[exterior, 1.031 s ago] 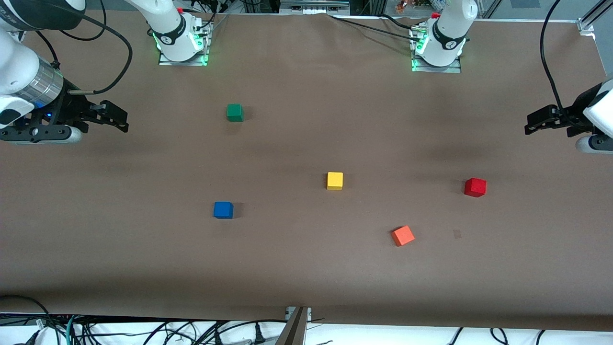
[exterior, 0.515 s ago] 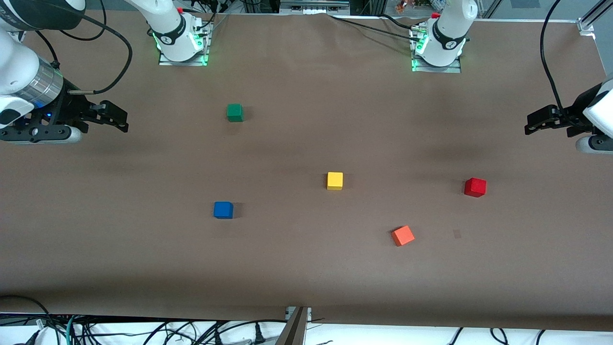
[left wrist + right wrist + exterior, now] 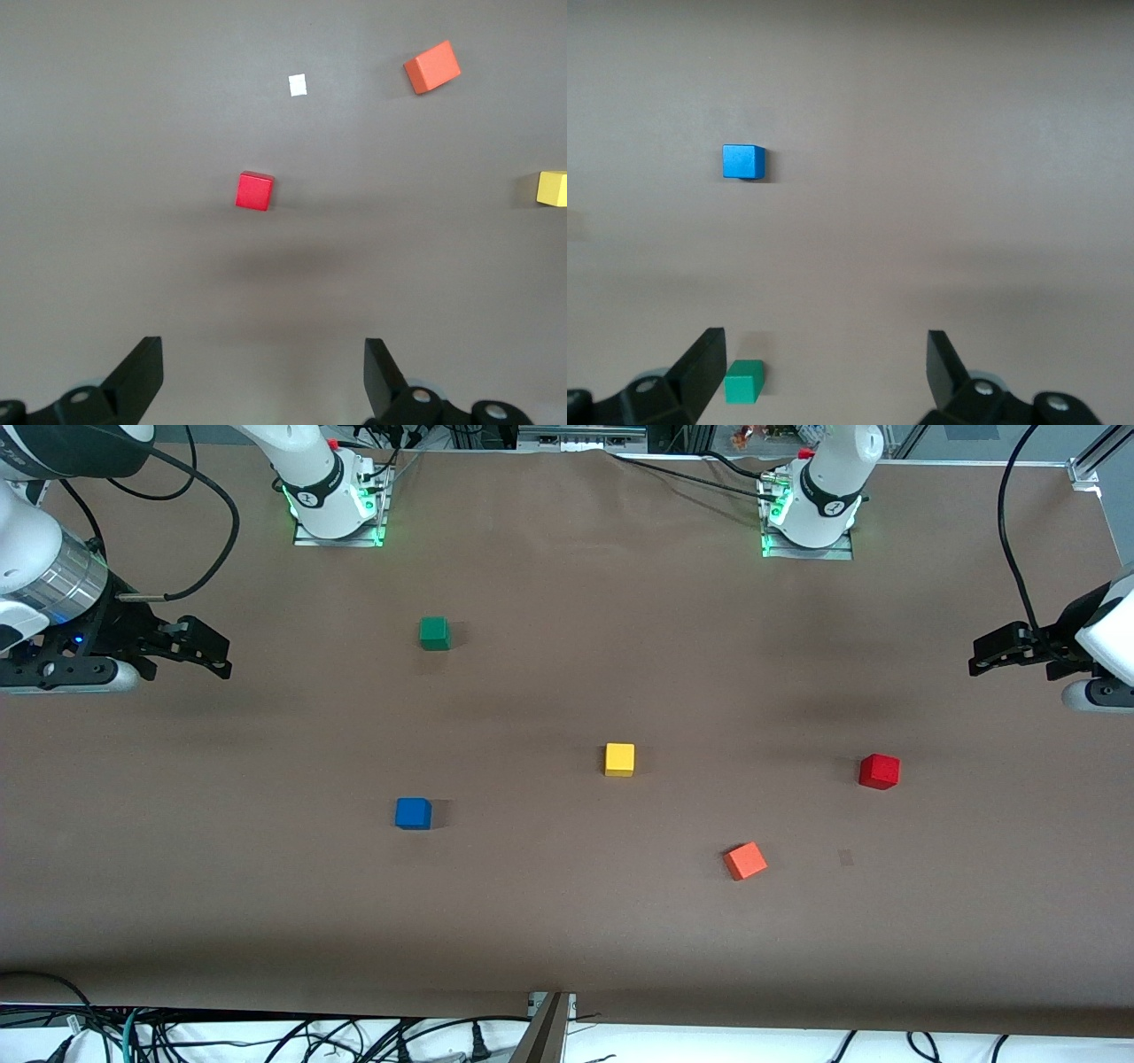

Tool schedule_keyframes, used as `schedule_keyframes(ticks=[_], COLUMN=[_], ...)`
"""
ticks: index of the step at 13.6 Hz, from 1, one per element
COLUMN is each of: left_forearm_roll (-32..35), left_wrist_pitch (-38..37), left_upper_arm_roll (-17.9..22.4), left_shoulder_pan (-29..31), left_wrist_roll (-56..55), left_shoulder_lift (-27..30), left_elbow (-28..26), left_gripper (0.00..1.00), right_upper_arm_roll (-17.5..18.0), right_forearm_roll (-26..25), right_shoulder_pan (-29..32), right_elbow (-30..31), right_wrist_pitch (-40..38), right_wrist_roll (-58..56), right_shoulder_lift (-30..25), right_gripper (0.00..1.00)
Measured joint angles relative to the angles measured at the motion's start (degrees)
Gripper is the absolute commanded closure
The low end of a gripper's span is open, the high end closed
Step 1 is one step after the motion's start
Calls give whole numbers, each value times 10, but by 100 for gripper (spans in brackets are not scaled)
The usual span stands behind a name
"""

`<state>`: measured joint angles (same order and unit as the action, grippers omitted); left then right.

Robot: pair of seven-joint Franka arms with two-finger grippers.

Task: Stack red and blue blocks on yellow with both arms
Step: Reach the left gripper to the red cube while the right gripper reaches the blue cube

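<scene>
red block point(image 3: 879, 771), blue block point(image 3: 413, 813), yellow block point(image 3: 619, 759) flat, apart

Two white arms, glossy and rounded, rise from metal base plates lit green, each base point(image 3: 332, 500) ringed by a black band with a small round mark. The right arm point(image 3: 35, 571) wears a ribbed silver wrist band with a blue light beside it. Black cables loop off both. The jaws are matte black, wedge-shaped, with round screws.
</scene>
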<state>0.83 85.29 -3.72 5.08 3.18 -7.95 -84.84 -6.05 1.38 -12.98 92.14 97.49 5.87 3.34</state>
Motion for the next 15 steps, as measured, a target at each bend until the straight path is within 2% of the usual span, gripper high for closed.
schedule_keyframes(ticks=[4,10,13,15], left_forearm_roll=[0,-2,1,11], left_wrist_pitch=[17,154,191,237], left_upper_arm_roll=[1,-1,-1,-1], left_shoulder_pan=[11,26,25,26], left_wrist_roll=[0,4,5,7], left_shoulder_lift=[-39,-160,-196,-208], left_elbow=[-1,-2,-9,-34], left_gripper=[0,0,0,0], right_upper_arm_roll=[0,0,2,3], right_forearm_roll=[0,0,2,21], right_shoulder_pan=[0,0,-2,-3], right_elbow=[0,0,0,1], right_wrist_pitch=[0,-2,-2,-1], right_wrist_roll=[0,-28,-87,-114], right_shoulder_lift=[0,20,45,71], right_gripper=[0,0,0,0])
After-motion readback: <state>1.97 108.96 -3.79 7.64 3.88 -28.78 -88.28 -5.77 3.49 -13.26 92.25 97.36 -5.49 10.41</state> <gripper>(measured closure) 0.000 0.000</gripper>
